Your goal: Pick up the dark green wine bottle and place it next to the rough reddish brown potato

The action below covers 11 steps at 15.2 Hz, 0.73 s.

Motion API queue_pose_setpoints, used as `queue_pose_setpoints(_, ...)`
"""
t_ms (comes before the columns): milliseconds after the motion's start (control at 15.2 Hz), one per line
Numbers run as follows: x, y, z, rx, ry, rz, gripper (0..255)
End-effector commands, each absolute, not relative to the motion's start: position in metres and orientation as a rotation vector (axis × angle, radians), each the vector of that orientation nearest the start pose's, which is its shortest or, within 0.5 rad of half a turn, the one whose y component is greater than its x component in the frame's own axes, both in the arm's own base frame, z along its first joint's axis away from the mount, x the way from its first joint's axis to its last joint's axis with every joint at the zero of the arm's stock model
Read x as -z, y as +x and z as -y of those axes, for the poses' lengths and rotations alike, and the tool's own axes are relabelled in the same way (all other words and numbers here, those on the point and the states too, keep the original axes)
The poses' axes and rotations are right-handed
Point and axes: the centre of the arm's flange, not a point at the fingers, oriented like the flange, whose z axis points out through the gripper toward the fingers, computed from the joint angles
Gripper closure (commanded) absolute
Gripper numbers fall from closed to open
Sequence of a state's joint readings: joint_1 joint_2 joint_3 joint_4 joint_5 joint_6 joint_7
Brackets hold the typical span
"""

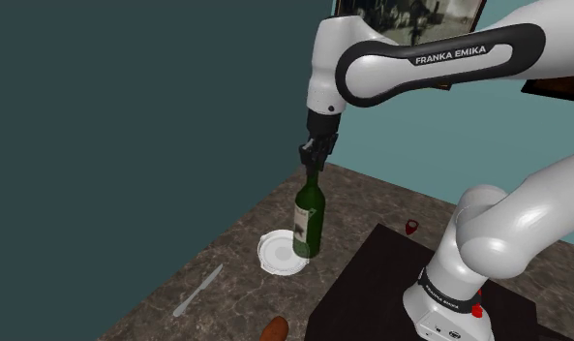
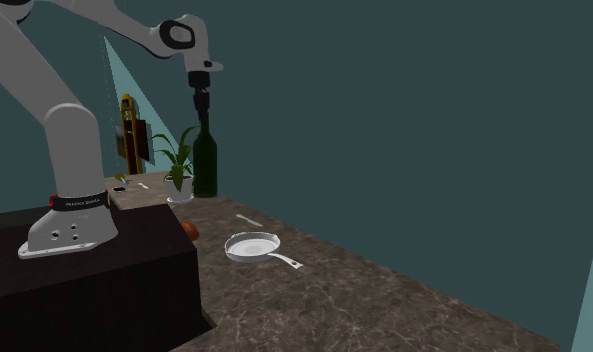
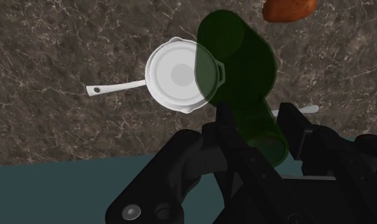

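end effector (image 1: 314, 158): fingers clamped on neck of dark green wine bottle (image 1: 309, 218) | bottle: upright beside white frying pan (image 1: 278, 254) | potato (image 1: 274, 329): near pan, apart | handling, judged: rigid, heavy, slick, breakable; a neck hold may swing

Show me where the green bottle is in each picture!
Shoulder view: the bottle is at centre, in the gripper, right of the pan.
Second exterior view: bottle upper left, by the plant.
Wrist view: bottle between the fingers, overlapping the pan.
Landmark: the pan.
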<state>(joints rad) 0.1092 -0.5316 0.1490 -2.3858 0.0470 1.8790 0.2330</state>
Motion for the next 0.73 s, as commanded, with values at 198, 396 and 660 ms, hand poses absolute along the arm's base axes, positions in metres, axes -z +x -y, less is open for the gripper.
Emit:
queue_pose_setpoints(198,-0.486,0.380,-0.108,0.044,-3.166,-0.013,255)
queue_pose_setpoints(396,-0.470,0.380,-0.108,0.044,-3.166,-0.013,255)
queue_pose_setpoints(660,-0.449,0.380,-0.108,0.044,-3.166,-0.013,255)
